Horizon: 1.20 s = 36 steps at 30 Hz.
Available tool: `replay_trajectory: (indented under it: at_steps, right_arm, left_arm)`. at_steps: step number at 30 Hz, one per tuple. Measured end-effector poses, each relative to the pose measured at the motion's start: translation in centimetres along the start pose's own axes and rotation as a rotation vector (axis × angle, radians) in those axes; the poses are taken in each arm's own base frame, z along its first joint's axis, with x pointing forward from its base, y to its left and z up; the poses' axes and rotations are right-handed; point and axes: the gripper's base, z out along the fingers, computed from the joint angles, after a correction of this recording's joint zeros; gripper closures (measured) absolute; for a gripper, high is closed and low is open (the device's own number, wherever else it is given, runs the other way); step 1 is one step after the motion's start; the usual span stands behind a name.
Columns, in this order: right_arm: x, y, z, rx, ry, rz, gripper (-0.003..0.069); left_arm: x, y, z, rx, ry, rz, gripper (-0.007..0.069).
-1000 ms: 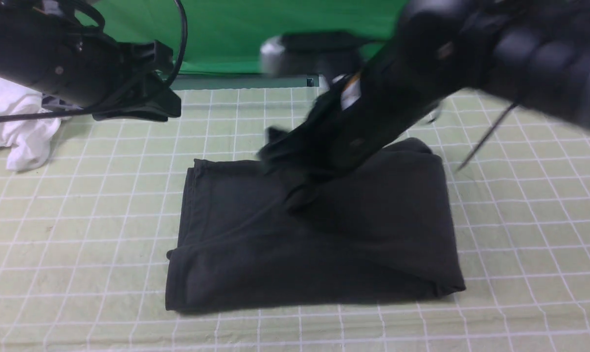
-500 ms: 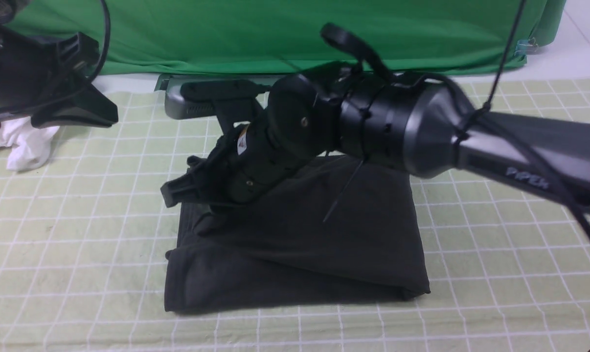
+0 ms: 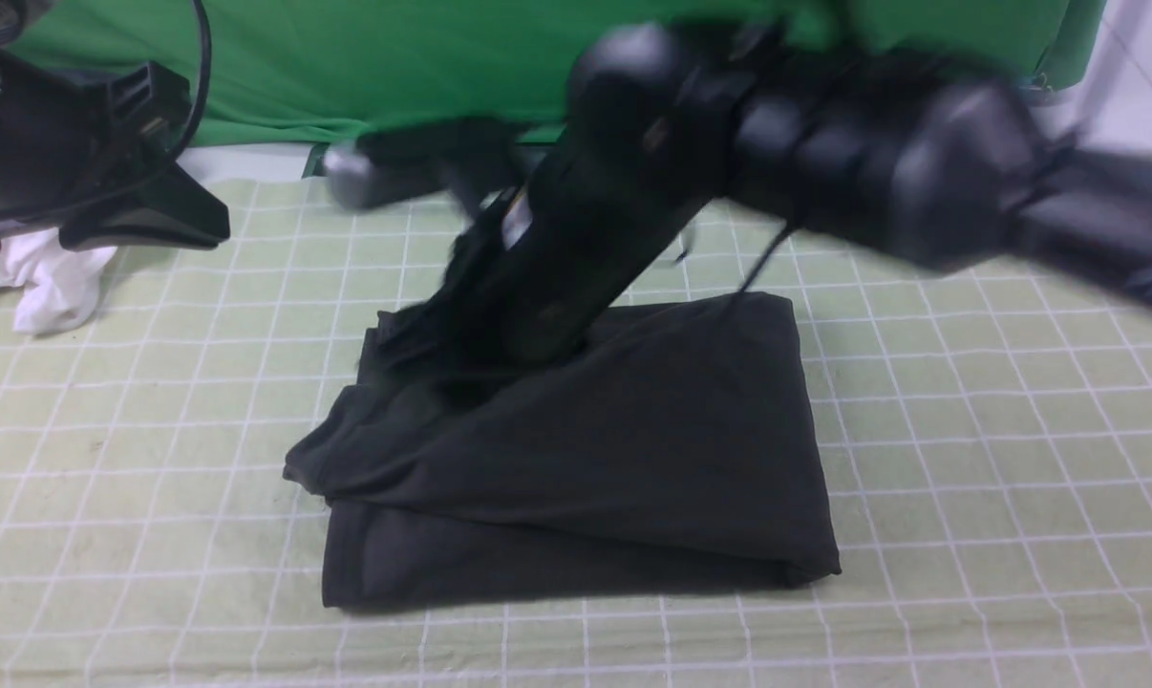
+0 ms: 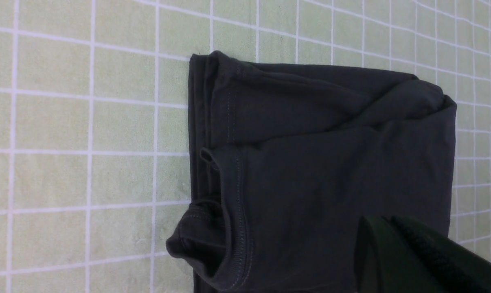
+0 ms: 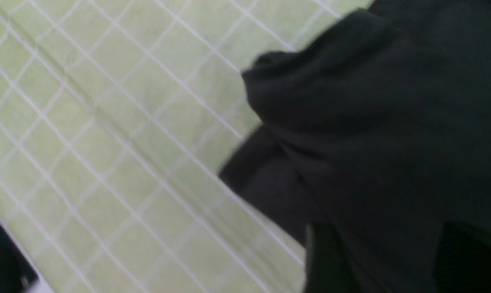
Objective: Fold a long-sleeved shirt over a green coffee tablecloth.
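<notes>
Here the right gripper (image 3: 442,315) hangs well above the far left corner of the shirt (image 3: 614,449), which lies folded into a squarish packet mid-cloth (image 3: 968,459), its long axis running across the robot's front. Blur and dark fabric hide the jaws in the front view; in the right wrist view two dark fingers (image 5: 335,260) appear spread with shirt fabric between them, though they do not pinch it. The top layer's loose left edge spills below and ahead of that gripper, so the right arm looks nearer for any tidying. The left gripper (image 3: 146,215) is closed and holds nothing, well off to the shirt's left.
</notes>
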Motion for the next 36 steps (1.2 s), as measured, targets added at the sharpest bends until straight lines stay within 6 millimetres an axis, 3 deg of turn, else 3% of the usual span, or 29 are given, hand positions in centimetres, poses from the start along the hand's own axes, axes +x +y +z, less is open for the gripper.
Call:
replay_trajectory:
  at_steps: [1,2,4,5,6,7,8,12,14,17,21,24,31,36]
  right_arm:
    - [0.0,0.0,-0.8,0.009,-0.008,-0.009,0.0353]
    - [0.6,-0.9,-4.1,0.062,0.01,-0.032,0.0468]
    - [1.3,-1.6,-8.0,0.134,-0.01,-0.057,0.0567]
    - [1.4,-1.7,-8.4,0.142,-0.012,-0.059,0.0577]
    - [2.3,-2.2,-12.0,0.204,-0.061,-0.066,0.0631]
    - [2.5,-2.3,-12.9,0.217,-0.078,-0.067,0.0635]
    - [3.7,-2.5,-16.5,0.264,-0.147,-0.07,0.0653]
    - [7.6,-1.8,-23.4,0.331,-0.301,-0.084,0.066]
    - [11.2,-1.3,-26.8,0.363,-0.379,-0.094,0.066]
    - [15.9,-1.0,-29.0,0.387,-0.436,-0.101,0.0659]
    - [22.3,-1.3,-28.9,0.398,-0.551,-0.125,0.0659]
    - [26.3,-1.9,-26.4,0.388,-0.724,-0.17,0.0659]
    - [30.3,-3.7,-17.3,0.339,-1.006,-0.265,0.0659]
    - [30.5,-3.8,-16.4,0.326,-1.07,-0.28,0.0659]
  left_arm:
    - [0.0,0.0,0.0,-0.001,0.0,0.0,0.0608]
    - [0.0,0.1,0.0,-0.006,0.001,0.003,0.0608]
    - [0.0,0.1,0.0,-0.013,0.003,0.007,0.0608]
    - [0.0,0.1,0.0,-0.016,0.003,0.008,0.0608]
    - [0.0,0.2,0.0,-0.021,0.005,0.011,0.0608]
    - [0.0,0.2,0.0,-0.022,0.005,0.011,0.0608]
    - [0.1,0.3,0.0,-0.029,0.007,0.015,0.0607]
    - [0.1,0.3,0.0,-0.034,0.008,0.017,0.0601]
    - [0.1,0.3,0.0,-0.034,0.008,0.017,0.0594]
    - [0.1,0.2,0.0,-0.022,0.006,0.011,0.0589]
    - [0.0,0.2,0.0,-0.019,0.005,0.01,0.0589]
    - [0.1,0.2,0.0,-0.023,0.006,0.012,0.0589]
    - [0.1,0.3,0.0,-0.03,0.007,0.015,0.0589]
    - [0.1,0.4,0.0,-0.042,0.01,0.021,0.0589]
